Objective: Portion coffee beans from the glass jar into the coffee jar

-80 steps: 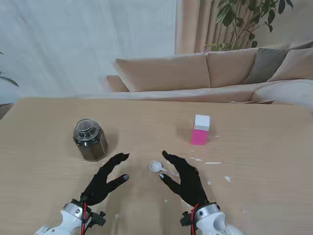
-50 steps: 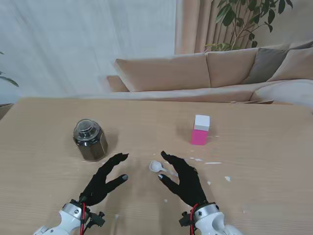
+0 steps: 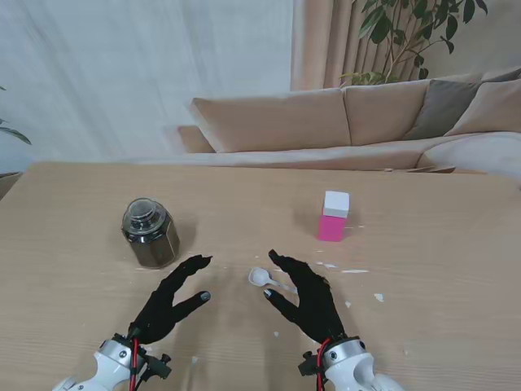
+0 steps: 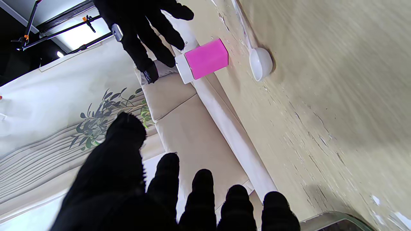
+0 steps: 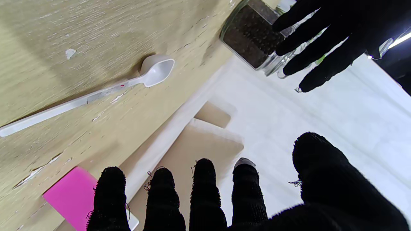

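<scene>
You get even, soft daylight in the stand view, and everything is sharp. The glass jar (image 3: 150, 233) casts a faint shadow to its right on the counter (image 3: 423, 269). In the left wrist view the counter smears with blur toward the edge, and a bright lamp (image 4: 58, 54) glares. In the right wrist view the near fingers (image 5: 205, 195) are soft, while the spoon (image 5: 96, 93) stays crisp.
</scene>
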You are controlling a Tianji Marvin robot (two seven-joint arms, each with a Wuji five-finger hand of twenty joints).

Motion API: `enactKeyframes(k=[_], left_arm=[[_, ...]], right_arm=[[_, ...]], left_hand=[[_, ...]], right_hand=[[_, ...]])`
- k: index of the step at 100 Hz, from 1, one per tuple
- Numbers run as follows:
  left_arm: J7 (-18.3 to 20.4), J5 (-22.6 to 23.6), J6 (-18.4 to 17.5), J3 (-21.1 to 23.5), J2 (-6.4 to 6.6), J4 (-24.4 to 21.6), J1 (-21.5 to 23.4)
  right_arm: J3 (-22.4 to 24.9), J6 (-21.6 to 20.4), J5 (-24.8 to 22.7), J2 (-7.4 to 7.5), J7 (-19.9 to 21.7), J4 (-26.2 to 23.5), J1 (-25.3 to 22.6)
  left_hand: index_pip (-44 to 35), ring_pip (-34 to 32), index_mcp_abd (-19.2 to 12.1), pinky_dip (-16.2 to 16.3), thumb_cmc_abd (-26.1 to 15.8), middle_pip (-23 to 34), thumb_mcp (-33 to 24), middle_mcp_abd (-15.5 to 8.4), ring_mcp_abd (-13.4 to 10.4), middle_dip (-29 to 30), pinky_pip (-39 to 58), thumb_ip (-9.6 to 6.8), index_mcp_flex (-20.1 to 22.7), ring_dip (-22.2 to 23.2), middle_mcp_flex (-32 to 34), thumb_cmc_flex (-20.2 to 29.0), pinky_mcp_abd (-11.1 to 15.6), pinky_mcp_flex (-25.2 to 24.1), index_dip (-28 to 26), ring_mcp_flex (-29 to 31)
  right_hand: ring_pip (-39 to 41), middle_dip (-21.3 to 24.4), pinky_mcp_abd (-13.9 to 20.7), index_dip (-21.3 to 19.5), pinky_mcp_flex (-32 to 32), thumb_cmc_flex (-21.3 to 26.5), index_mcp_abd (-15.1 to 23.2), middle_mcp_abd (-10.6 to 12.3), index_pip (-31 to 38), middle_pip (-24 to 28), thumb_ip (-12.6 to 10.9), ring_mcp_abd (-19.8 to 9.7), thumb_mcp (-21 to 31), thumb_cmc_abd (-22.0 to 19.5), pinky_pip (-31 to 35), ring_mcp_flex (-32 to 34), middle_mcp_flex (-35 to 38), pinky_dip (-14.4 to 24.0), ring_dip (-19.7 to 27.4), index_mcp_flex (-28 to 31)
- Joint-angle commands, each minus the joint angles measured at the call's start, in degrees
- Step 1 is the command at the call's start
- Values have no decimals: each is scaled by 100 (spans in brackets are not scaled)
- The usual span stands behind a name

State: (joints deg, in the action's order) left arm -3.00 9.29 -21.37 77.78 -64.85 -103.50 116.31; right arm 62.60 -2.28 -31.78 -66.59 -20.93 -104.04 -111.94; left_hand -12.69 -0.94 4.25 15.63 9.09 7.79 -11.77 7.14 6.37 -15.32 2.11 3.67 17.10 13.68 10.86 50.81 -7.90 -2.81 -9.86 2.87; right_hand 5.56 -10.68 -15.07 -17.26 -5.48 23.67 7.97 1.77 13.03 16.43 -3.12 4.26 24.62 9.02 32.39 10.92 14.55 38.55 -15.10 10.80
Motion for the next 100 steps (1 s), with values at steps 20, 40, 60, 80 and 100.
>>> enactKeyframes(k=[20,40,60,80,100], left_arm=[[439,206,125,315,78,-594,127],[833,815,519,760,174,-1047,-119],[891,1828,929,1020,220,-1112,-705],[1028,2692,1543,1065,278,-852,-1409],[1487,3451,2121,993,386,-557,-1856]], right_arm=[[-108,56,-64,-26,11,-141,-89],[-75,18,-29,-30,-3,-222,-176],[-24,-40,-2,-43,-73,-274,-275],[10,-84,7,-48,-104,-305,-312],[44,-103,10,-56,-144,-334,-350]], left_hand=[[-87,-85,-15,301,26,207,-240,-106,-90,-138,215,-139,15,295,-97,36,-84,-96,-59,-121],[-46,-141,24,691,196,291,-261,-64,-21,-154,409,-135,100,483,-70,44,-133,-150,-38,-126],[-36,-188,-39,976,341,353,-200,-76,22,-174,518,-144,62,646,-44,25,-186,-178,-40,-118],[-110,-176,9,1240,441,226,-128,-158,16,-169,524,-173,76,791,-107,70,-193,-194,-145,-124],[-123,-245,-24,2015,624,186,-134,-254,122,-356,807,-177,-99,1103,-130,10,-408,-308,-401,-143]], right_hand=[[56,-18,148,-84,16,27,217,113,119,41,109,-165,45,47,-28,42,94,86,18,-9],[61,-18,146,-84,19,37,215,110,131,39,104,-159,44,53,-23,51,101,85,18,3],[61,-21,142,-83,22,53,213,113,147,42,103,-160,39,56,-18,51,112,84,20,21],[65,-21,137,-76,32,55,202,112,156,38,103,-160,34,58,-12,61,114,82,21,25],[68,-22,135,-71,36,61,206,102,166,39,102,-152,33,65,-7,65,118,80,22,34]])
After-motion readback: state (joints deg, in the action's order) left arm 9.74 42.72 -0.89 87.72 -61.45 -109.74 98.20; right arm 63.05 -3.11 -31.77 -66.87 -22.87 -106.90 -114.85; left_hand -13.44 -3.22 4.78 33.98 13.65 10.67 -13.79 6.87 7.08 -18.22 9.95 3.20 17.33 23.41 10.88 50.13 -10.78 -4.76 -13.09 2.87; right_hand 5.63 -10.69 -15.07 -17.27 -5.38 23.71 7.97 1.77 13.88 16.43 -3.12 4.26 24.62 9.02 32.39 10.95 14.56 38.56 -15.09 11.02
